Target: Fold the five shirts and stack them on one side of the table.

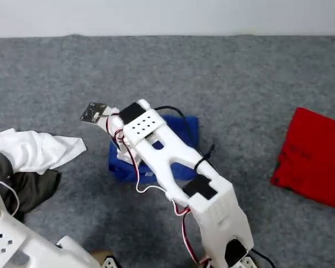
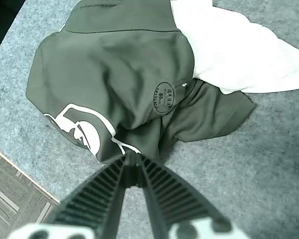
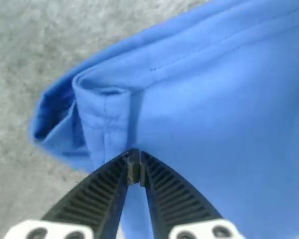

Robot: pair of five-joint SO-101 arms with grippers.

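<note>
From the high view, the white right arm (image 1: 173, 167) stands nearest, rising from the lower edge and reaching over the blue shirt (image 1: 184, 129). Its body hides much of that shirt and the tips of its own end effector. The left arm (image 1: 11, 243) is cut off at the corner. The bench (image 1: 240, 72) is covered in grey felt-like cloth, with a strip of pale wall (image 1: 167, 17) behind it. A folded red shirt (image 1: 315, 156) lies well apart from the right arm's wrist and is cut by the frame edge. A crumpled white shirt (image 1: 36, 148) lies on the wrist's other side, touching a dark green shirt (image 1: 28, 187).

In the left wrist view, the left end effector (image 2: 133, 162) has its ribbed fingers together at the tips. They are right at the hem of the dark green shirt, and whether cloth is pinched cannot be told. Just beyond the tips the shirt carries a white graphic (image 2: 79, 127), partly folded under. Farther out is a round label (image 2: 165, 95) whose print is too small to read. The white shirt overlaps the green one's far side. Past the bench edge shows grey patterned floor (image 2: 10, 199).

In the right wrist view, the right end effector (image 3: 133, 167) is likewise closed. Its tips are against the blue shirt beside a folded, stitched seam, and it is unclear whether they grip it.
</note>
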